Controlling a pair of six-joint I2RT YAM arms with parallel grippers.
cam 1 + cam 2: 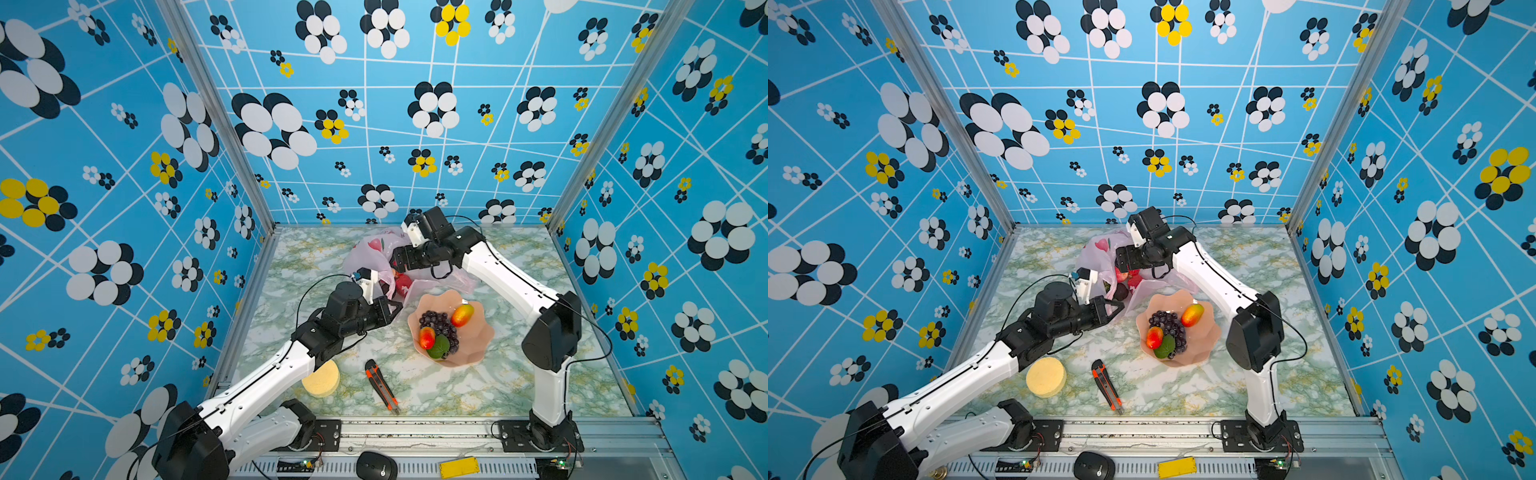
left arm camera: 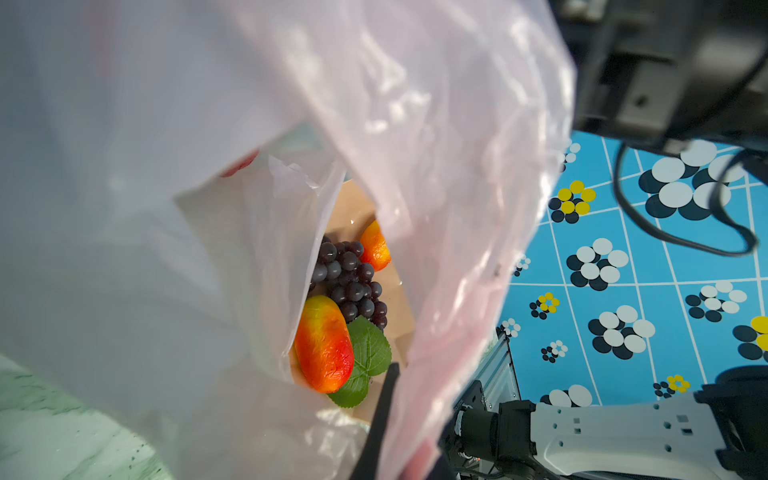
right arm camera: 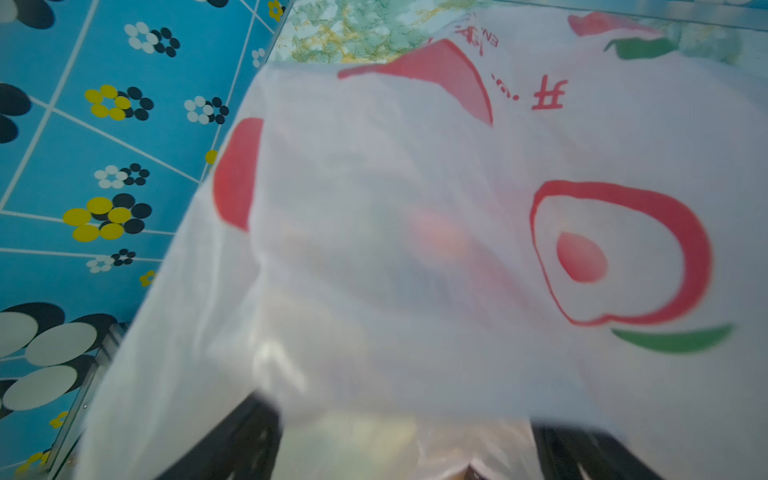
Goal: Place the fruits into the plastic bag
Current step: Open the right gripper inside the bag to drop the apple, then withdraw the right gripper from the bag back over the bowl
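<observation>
Left claw (image 1: 395, 309) clamped on bag (image 1: 365, 257) rim, right claw (image 1: 395, 261) spread open.
Got grapes (image 1: 440, 324) plus two mangoes (image 1: 462, 315) sitting in bowl (image 1: 478, 345).

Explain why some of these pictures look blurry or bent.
Right wrist view: the plastic bag sits too close, so it smears. Left wrist view: near bag film is soft, grapes beyond are sharp. Both top views: crisp, evenly lit, walls splay from wide-lens bend.
</observation>
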